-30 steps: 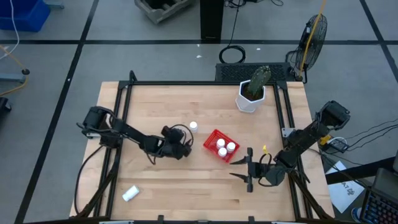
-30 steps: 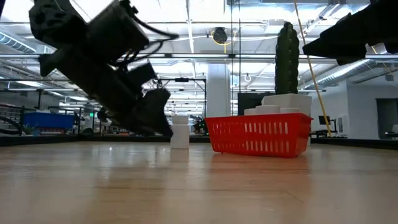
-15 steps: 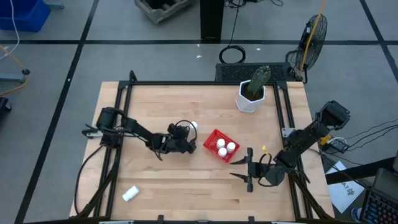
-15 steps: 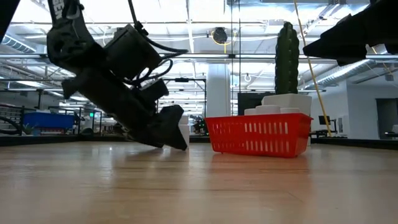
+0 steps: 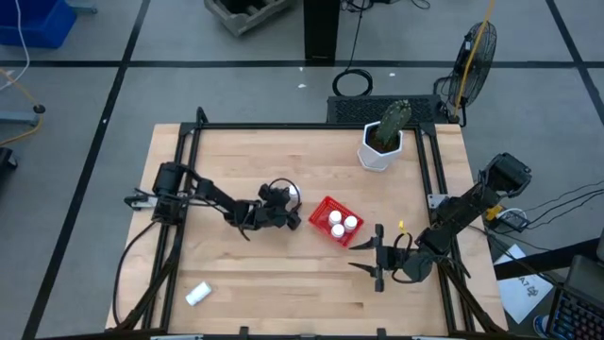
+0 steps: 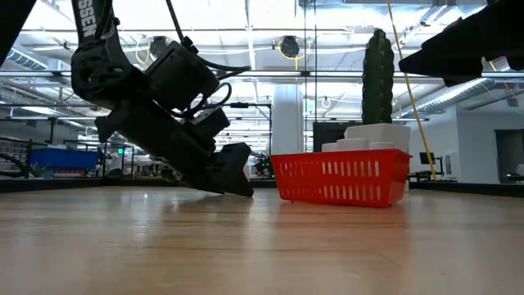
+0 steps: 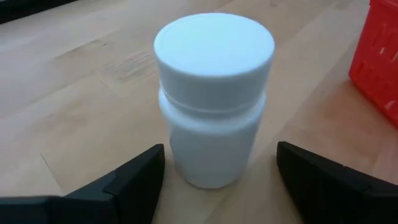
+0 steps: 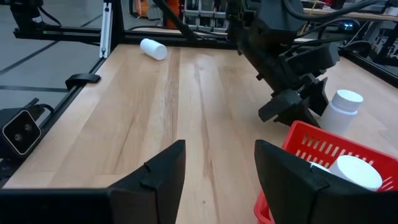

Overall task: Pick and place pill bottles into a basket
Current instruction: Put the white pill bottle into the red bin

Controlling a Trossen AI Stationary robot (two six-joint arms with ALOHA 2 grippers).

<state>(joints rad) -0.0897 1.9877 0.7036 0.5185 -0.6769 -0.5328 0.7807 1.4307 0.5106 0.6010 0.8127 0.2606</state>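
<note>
Over the preceding second the left gripper [image 5: 287, 202] had advanced across the table toward the red basket [image 5: 323, 210] and now reached an upright pill bottle [image 5: 293, 192] standing just beside the basket's corner on the left arm's side. In the left wrist view the two dark fingers [image 7: 134, 180] were spread, one on each side of the bottle [image 7: 213, 93], with wood showing between each finger and the bottle wall: released, not grasping. In the low view the gripper [image 6: 235, 170] sat tilted low at the tabletop, just beside the basket [image 6: 340, 180].

The right gripper [image 5: 377, 257] waited near the basket on its opposite side, toward the table's front edge; its fingers [image 8: 158, 174] stood apart and held nothing.

The surface was a pale wooden tabletop [image 5: 283, 283] inside a black frame, on a grey floor crossed by dark lines. A white pot with a green cactus [image 5: 382, 142] stood behind the basket, near the back edge. Beyond the table the low view showed a large hall with ceiling lights.

The bottle was a short white cylinder with a wider, flat round cap. Three white caps [image 5: 337, 223] showed inside the basket. One further bottle lying on its side [image 5: 197, 294] lay well apart from the basket, near the front left corner.
</note>
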